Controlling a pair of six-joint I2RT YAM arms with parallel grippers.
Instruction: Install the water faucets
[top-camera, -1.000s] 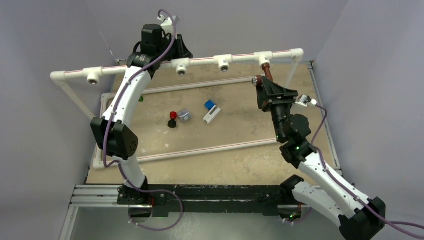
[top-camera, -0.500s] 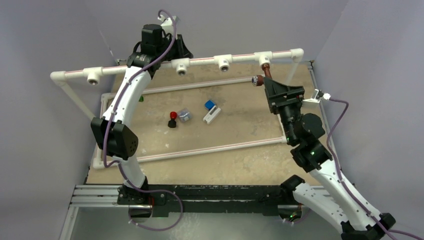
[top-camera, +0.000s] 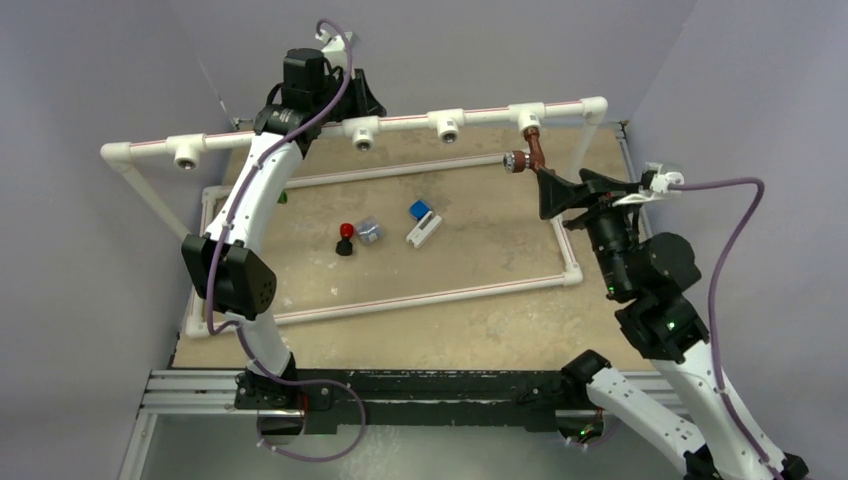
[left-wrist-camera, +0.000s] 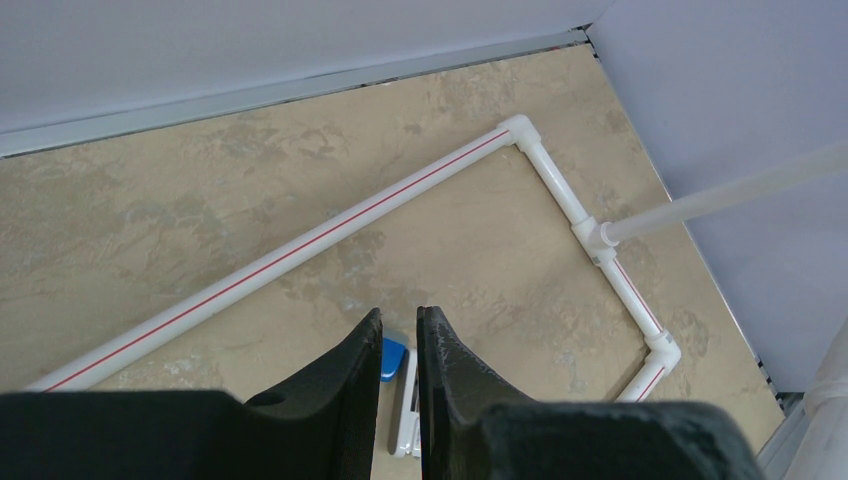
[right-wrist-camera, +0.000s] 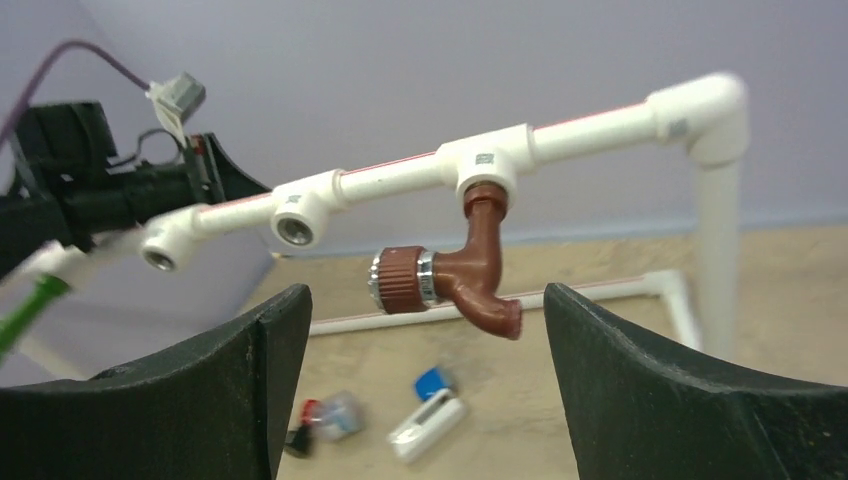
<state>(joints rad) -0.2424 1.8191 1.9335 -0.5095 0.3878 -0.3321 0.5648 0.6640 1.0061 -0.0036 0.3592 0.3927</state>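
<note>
Directly ahead of the right hand (right-wrist-camera: 425, 300) hangs the reddish-brown faucet (right-wrist-camera: 450, 280). Its stem stands upright in the rightmost tee fitting (right-wrist-camera: 485, 160) of the raised rail (top-camera: 490, 113). Its body lies along the rail, capped end toward the left arm, spout downturned. The right hand is spread wide and holds nothing; in its own camera the fingers flank the faucet but stay apart from it.

That faucet looks seated, but I judge the coming move still concerns it. Only a small patch of the green faucet shows, hanging from the raised rail, tight beside the left arm's white link and well apart from the right hand. The left arm is the nearer one. Its long axis cannot be told.

The left hand (left-wrist-camera: 400, 318), up behind the rail, has its fingers pressed almost together with nothing between them.

Counted:
- two faucets, both seated
- four tee fittings visible overhead, three with open sockets (the arm hides part of the rail)
- one red-and-black knob (top-camera: 345, 238)
- one blue-white block (top-camera: 423, 222)
</note>
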